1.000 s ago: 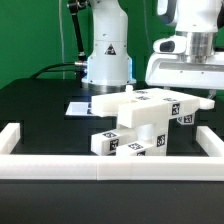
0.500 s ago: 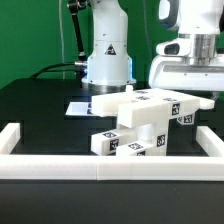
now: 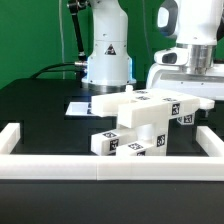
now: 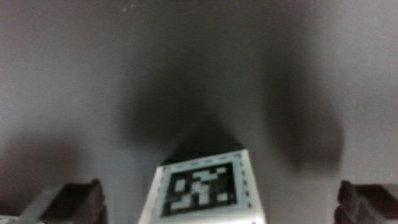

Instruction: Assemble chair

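Observation:
The chair is a cluster of white blocky parts with black-and-white tags, standing in the middle of the black table. My gripper hangs over its end at the exterior view's right, its fingertips low, close above the table. In the blurred wrist view a tagged white part lies between my gripper's two dark fingertips, with a gap on each side. The jaws stand open and hold nothing.
A long white border rail runs along the table's front and up both sides. The marker board lies flat behind the chair at the exterior view's left. The arm's white base stands at the back before a green wall.
My gripper has moved a little lower over the chair's end. The jaws stayed open and the chair has not moved.

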Robot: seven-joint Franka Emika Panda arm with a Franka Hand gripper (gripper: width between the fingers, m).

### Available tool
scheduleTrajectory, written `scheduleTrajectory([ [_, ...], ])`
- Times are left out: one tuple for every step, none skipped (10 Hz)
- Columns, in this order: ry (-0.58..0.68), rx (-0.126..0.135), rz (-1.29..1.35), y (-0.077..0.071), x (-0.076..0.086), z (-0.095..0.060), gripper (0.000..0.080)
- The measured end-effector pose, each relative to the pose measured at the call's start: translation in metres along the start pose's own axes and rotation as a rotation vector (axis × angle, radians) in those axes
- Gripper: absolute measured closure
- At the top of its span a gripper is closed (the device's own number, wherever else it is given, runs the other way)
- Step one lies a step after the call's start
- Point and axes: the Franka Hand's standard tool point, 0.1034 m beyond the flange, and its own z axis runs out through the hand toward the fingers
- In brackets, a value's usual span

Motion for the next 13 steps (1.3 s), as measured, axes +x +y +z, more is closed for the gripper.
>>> scheduleTrajectory([
  [-0.001,-0.001,0.000,0.000,0.000,0.001,0.0150],
  [0.000,0.000,0.000,0.000,0.001,0.000,0.0150],
  [0.002,0.002,0.000,-0.001,0.002,0.000,0.0246],
  [0.003,0.002,0.001,-0.001,0.003,0.000,0.0429],
  [0.003,0.002,0.001,-0.001,0.003,0.000,0.0515],
  [0.003,0.002,0.001,-0.001,0.003,0.000,0.0515],
  [0.003,0.002,0.001,-0.001,0.003,0.000,0.0514],
  [0.003,0.002,0.001,-0.001,0.003,0.000,0.0514],
  [0.003,0.002,0.001,-0.001,0.003,0.000,0.0514],
  [0.003,0.002,0.004,0.000,0.002,-0.001,0.0514],
  [-0.001,0.007,0.018,0.002,0.000,-0.007,0.0514],
  [-0.007,0.019,0.029,0.004,-0.002,-0.020,0.0514],
  [-0.010,0.027,0.033,0.004,-0.003,-0.028,0.0514],
])
